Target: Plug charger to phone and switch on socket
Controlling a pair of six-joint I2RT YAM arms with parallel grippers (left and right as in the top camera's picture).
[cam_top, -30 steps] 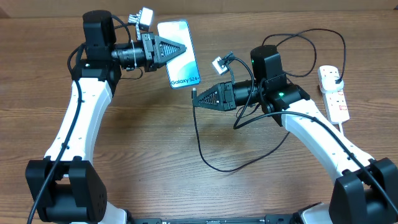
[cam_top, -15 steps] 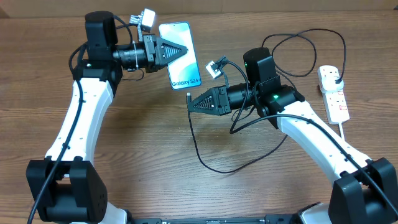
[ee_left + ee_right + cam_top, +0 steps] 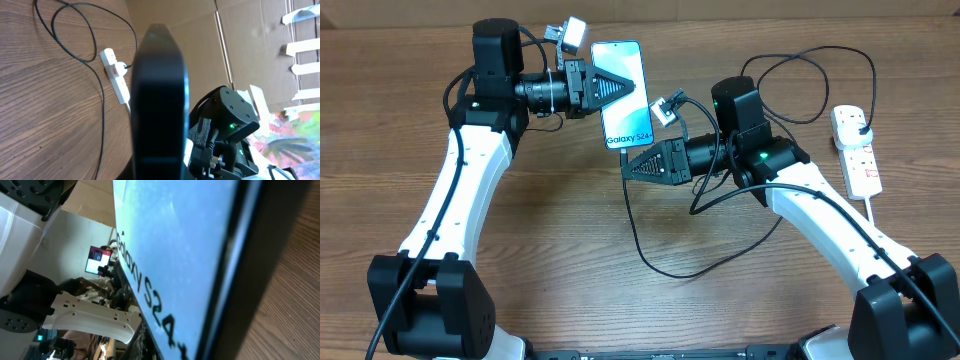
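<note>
Our left gripper (image 3: 620,86) clamps the phone (image 3: 632,118) aloft, its long axis aimed down at our right gripper (image 3: 628,166), which pinches the charger (image 3: 638,225) tip just below the port end.

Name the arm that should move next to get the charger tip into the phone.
Left. The right pincer grips the charger near its tip, close by the phone at its Galaxy-text end. The left pincer holds the phone, so it should move it onto the tip.
</note>
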